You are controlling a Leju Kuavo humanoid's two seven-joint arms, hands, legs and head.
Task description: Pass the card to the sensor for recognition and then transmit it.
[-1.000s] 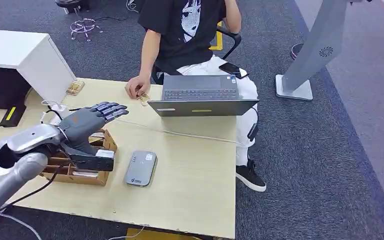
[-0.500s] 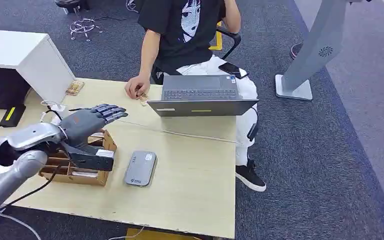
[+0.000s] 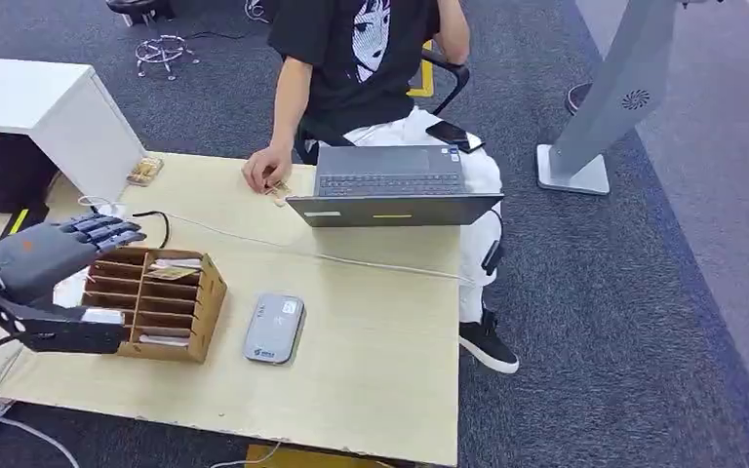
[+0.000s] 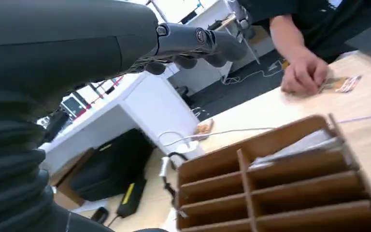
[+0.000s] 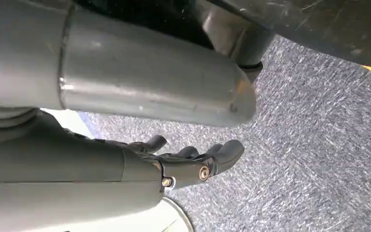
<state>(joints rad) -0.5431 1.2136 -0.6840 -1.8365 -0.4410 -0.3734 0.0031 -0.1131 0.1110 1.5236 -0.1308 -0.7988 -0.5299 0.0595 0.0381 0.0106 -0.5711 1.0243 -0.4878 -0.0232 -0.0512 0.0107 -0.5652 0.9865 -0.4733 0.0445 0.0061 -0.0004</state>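
A wooden slotted card holder (image 3: 191,310) stands on the table's left part, with a pale card (image 3: 173,273) lying in an upper slot and a white one in the lowest slot. The grey card sensor (image 3: 274,329) lies flat just right of it. My left hand (image 3: 51,276) hovers left of the holder, fingers stretched out and far from the thumb, gripping nothing. The left wrist view shows those fingers (image 4: 193,41) above the holder (image 4: 290,193) and its card (image 4: 302,146). My right hand (image 5: 174,169) hangs over carpet, holding nothing.
A person sits at the table's far side, one hand (image 3: 266,169) resting by a small wrapper. An open laptop (image 3: 393,185) and a thin cable (image 3: 351,259) lie behind the sensor. A white cabinet (image 3: 49,112) stands at the left. A grey stand (image 3: 610,107) is at the right.
My left arm has pulled back to the left, off the holder's front. The holder's slots, hidden before, are now uncovered. The person and sensor have not moved.
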